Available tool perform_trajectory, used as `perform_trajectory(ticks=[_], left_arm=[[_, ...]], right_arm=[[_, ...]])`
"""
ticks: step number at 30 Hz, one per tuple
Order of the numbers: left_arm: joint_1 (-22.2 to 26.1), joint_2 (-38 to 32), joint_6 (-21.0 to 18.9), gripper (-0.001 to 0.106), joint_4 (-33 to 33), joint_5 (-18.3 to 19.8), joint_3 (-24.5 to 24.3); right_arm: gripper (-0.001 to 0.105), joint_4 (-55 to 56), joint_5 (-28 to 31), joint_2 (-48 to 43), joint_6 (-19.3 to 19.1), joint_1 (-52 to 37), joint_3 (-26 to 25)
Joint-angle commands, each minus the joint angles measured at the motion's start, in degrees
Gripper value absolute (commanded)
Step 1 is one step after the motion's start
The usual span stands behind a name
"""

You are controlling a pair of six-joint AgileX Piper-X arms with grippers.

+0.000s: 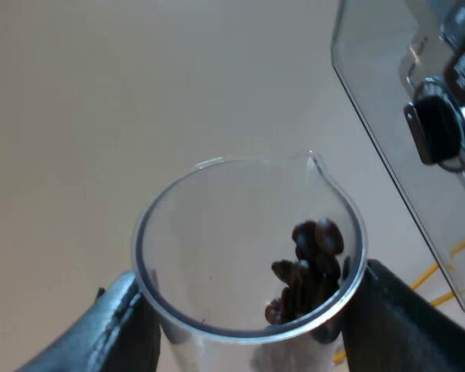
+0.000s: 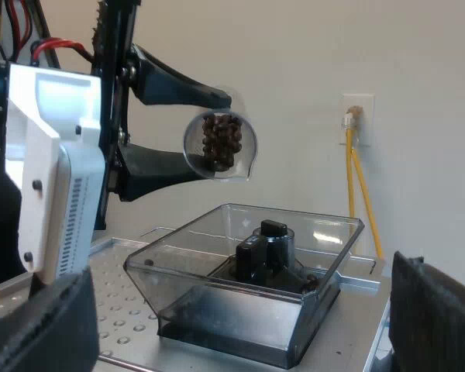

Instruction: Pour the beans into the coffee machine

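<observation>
From the left wrist view, the left gripper [image 1: 252,310] has the measuring glass [image 1: 244,240] clamped between its two black fingers [image 1: 120,325], one pressed against each side of the clear wall just below the rim. The camera looks straight into the mouth of the glass. The coffee beans [image 1: 310,271] sit in a small dark heap on the side that carries the pouring spout. Close by, off the spout side, is the clear bean hopper [image 1: 380,101], with a black knob [image 1: 438,128] showing through its wall. The glass and the hopper are apart, not touching.

From the right wrist view, the same glass [image 2: 219,146] hangs in the left gripper [image 2: 217,139], tipped well over so that a round end faces this way, and the beans [image 2: 221,143] show as a dark cluster inside it. It is up in the air above the hopper [image 2: 178,287], clear of the rim, with nothing between the two. The hopper stands open-topped on the machine's perforated metal top [image 2: 124,318], and the knob [image 2: 267,248] rises in its middle. The right gripper [image 2: 236,322] sits low and near, with its fingers [image 2: 46,325] spread wide and nothing between them. On the wall behind is a socket [image 2: 356,116] with yellow cables [image 2: 350,194] hanging down from it.
</observation>
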Motion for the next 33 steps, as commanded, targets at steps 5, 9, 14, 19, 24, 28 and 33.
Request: perform_trajectory(ticks=[5,9,14,19,24,28,33], left_arm=[[-0.3,-0.5,7.4,0.004,-0.9,0.4,-0.5],[-0.3,-0.5,11.1,0.004,-1.5,0.4,-0.5],[-0.3,-0.5,12.1,0.004,-1.8,0.4,-0.5],[-0.3,-0.5,17.6,0.004,-1.8,-0.3,-0.5],[-0.3,-0.5,18.1,0.004,-1.8,-0.3,-0.5],[-0.3,-0.5,18.1,0.004,-1.8,-0.6,-0.5],[-0.3,-0.5,14.2,0.004,-1.3,-0.6,-0.5]], right_arm=[[0.078,-0.8,-0.1,-0.1,-0.6,0.1,-0.5],[0.078,-0.3,-0.1,-0.1,0.3,0.1,-0.5],[0.078,-0.4,-0.1,-0.1,0.5,0.1,-0.5],[0.078,-0.4,-0.1,-0.1,0.5,0.1,-0.5],[0.078,-0.4,-0.1,-0.1,0.5,0.1,-0.5],[0.078,-0.4,-0.1,-0.1,0.5,0.1,-0.5],[0.078,-0.4,-0.1,-0.1,0.5,0.1,-0.5]])
